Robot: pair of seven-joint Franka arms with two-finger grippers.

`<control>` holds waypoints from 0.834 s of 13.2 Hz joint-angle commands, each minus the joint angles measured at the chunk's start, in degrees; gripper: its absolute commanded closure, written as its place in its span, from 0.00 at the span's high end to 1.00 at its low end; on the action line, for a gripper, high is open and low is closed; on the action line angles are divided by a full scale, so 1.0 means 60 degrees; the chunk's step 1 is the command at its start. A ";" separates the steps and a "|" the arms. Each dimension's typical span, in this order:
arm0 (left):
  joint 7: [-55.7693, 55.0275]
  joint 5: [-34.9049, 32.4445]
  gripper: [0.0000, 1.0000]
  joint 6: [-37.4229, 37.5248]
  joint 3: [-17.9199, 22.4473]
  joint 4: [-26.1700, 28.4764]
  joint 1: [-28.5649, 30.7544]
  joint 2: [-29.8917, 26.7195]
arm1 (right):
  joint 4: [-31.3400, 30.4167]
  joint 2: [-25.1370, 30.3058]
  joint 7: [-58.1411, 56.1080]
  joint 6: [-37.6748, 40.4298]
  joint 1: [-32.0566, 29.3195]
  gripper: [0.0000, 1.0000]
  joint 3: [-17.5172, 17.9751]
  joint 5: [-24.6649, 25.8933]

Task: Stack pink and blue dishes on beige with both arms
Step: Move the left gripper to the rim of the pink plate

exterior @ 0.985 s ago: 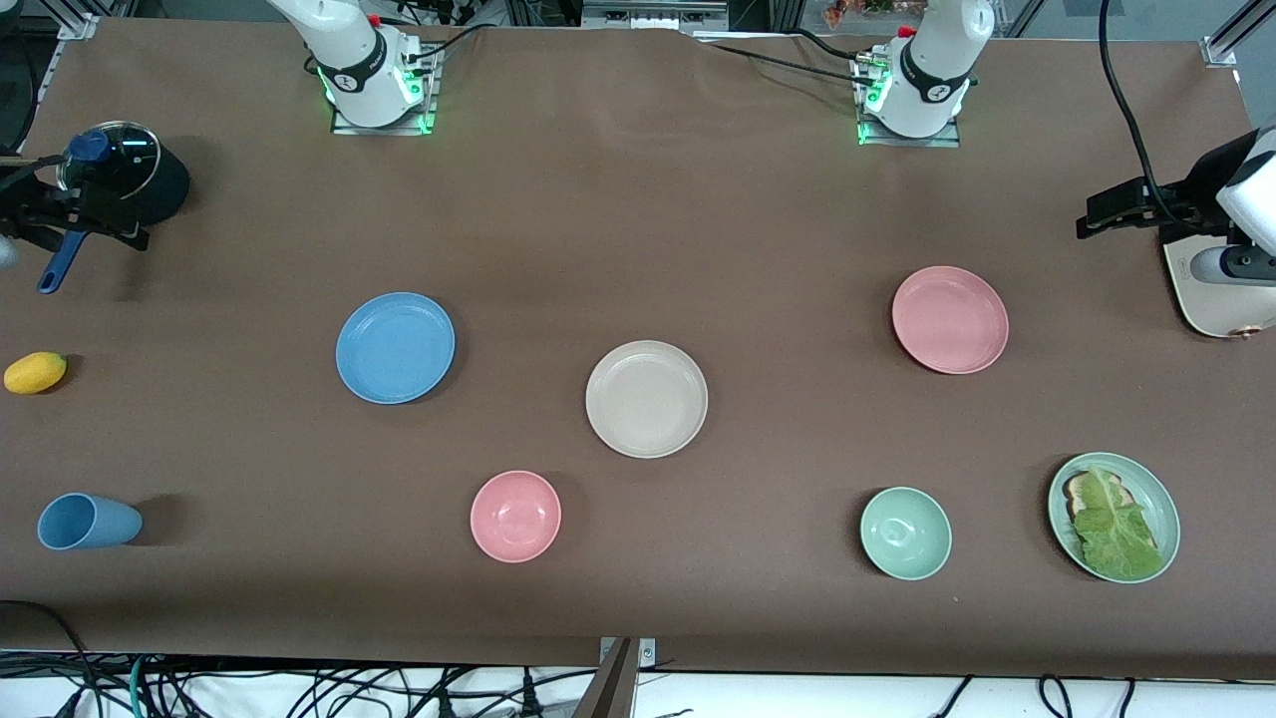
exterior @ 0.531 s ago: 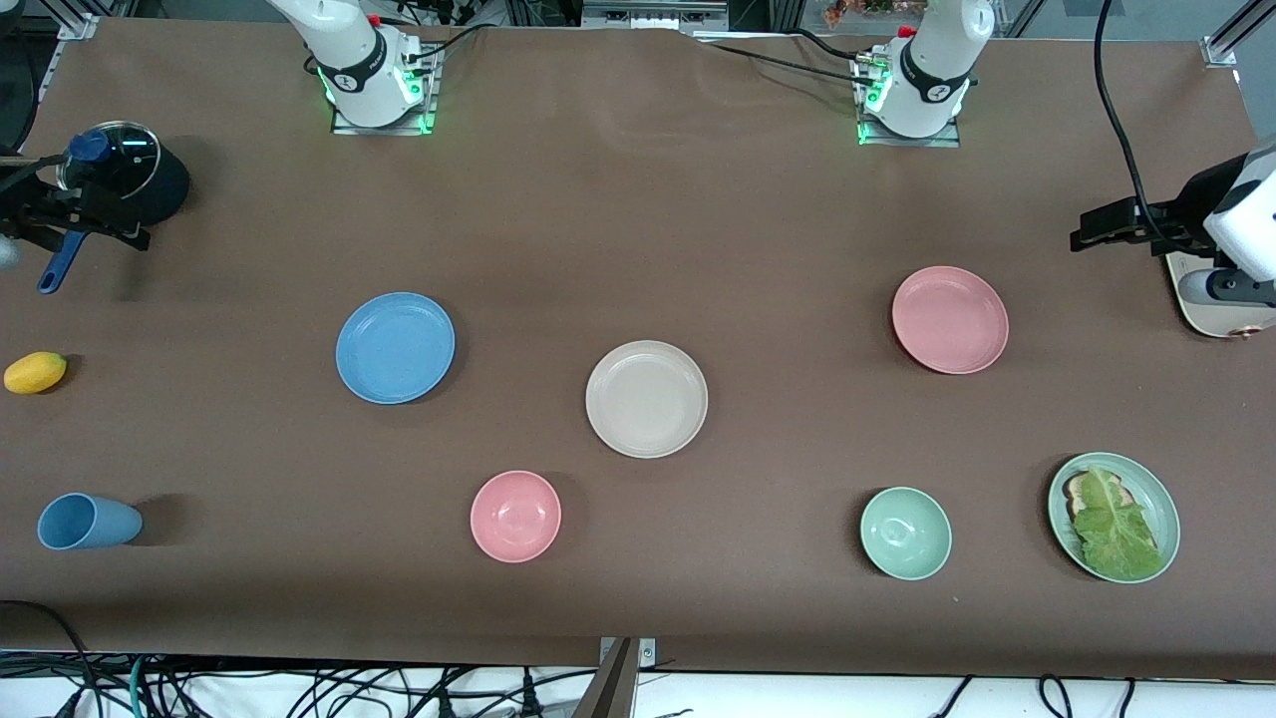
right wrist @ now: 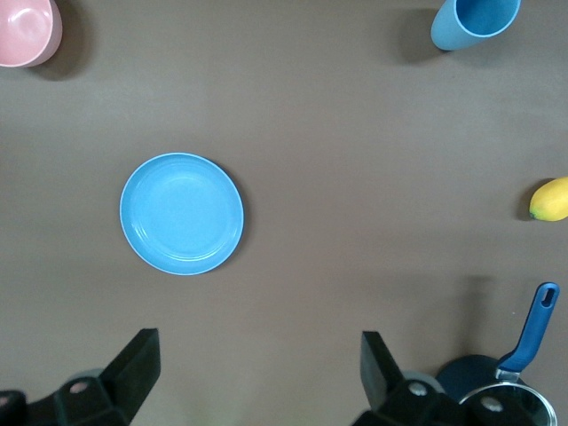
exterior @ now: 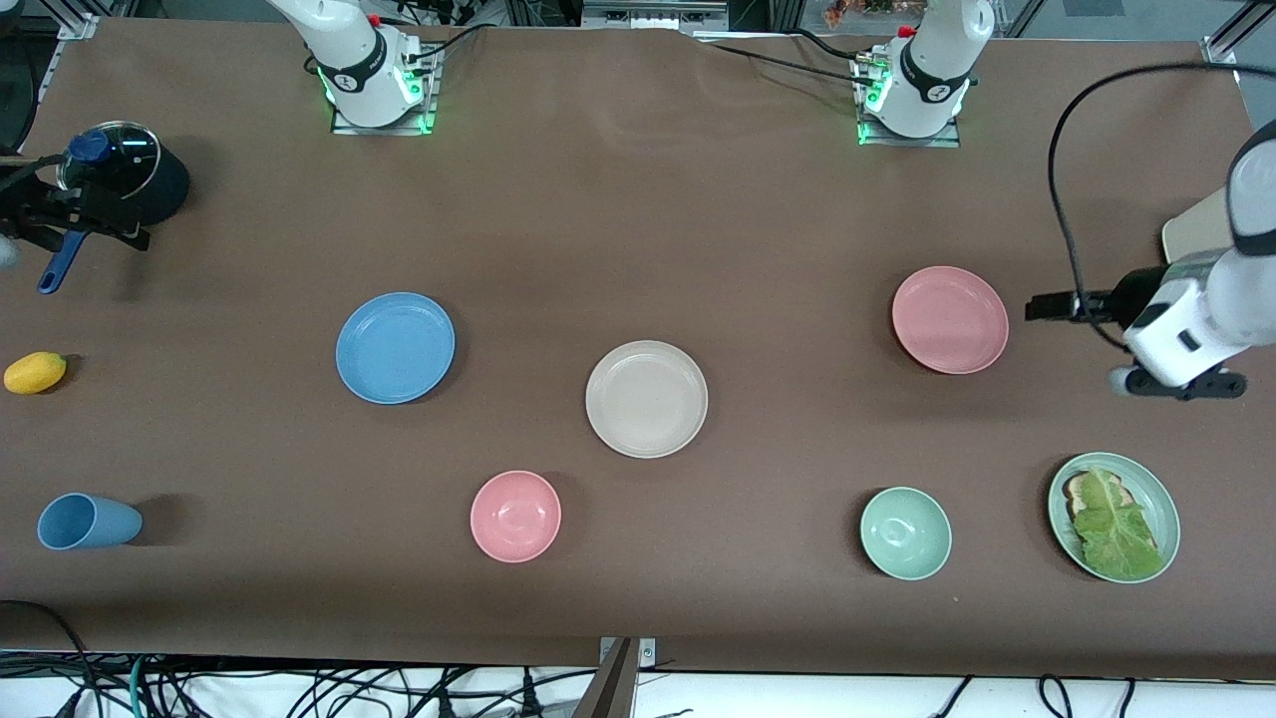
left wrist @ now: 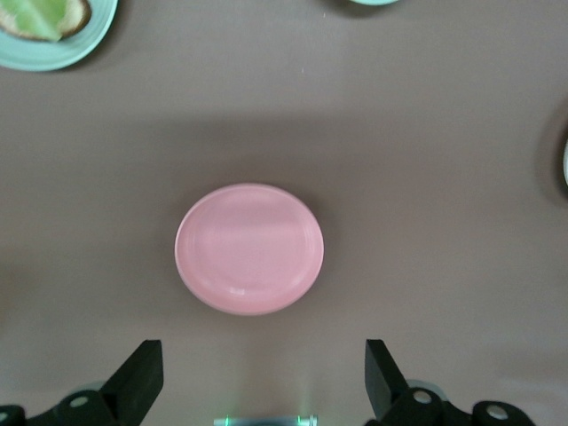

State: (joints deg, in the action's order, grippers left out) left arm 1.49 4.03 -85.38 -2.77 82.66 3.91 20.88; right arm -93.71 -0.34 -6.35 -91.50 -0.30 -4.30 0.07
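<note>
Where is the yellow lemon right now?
The lemon lies on the table at the right arm's end, nearer to the front camera than the lidded pot and farther than the tipped blue cup.

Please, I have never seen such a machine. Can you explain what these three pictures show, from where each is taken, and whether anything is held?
These are two white robot arms bolted to a brown table. One picture looks down from a high camera facing them; the other two come from cameras on each arm's wrist.

The left gripper hangs above the table beside the flat round pink plate, jaws open, empty. The right gripper, also open and empty, is over the table near a lidded dark pot; its camera sees the flat round blue plate.

The flat round beige plate lies between both. Nothing is stacked yet.
</note>
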 commanded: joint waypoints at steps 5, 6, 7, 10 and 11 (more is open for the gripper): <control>0.0031 -0.0494 1.00 -0.1267 -0.0051 -0.0242 -0.0563 0.1280 | 0.0238 -0.0047 0.0004 0.0235 0.0036 1.00 -0.0016 -0.0026; 0.0016 -0.0481 1.00 -0.1254 -0.0051 -0.0300 -0.0550 0.1615 | 0.0238 -0.0047 0.0004 0.0236 0.0036 1.00 -0.0031 -0.0026; 0.0132 -0.0480 1.00 -0.1269 -0.0051 -0.0315 -0.0433 0.1850 | 0.0238 -0.0047 0.0004 0.0236 0.0036 1.00 -0.0031 -0.0026; 0.0148 -0.0334 1.00 -0.1879 -0.0022 -0.0141 -0.0125 0.2174 | 0.0238 -0.0047 0.0004 0.0221 0.0036 1.00 -0.0031 -0.0026; 0.0148 -0.0348 1.00 -0.2435 -0.0022 0.0281 -0.0023 0.2117 | 0.0238 -0.0047 0.0004 0.0235 0.0036 1.00 -0.0031 -0.0026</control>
State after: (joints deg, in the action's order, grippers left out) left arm 1.55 2.60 -96.37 -2.73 82.76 2.77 33.41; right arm -93.66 -0.34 -6.35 -91.45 -0.29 -4.30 0.07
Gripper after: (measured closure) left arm 0.000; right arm 0.000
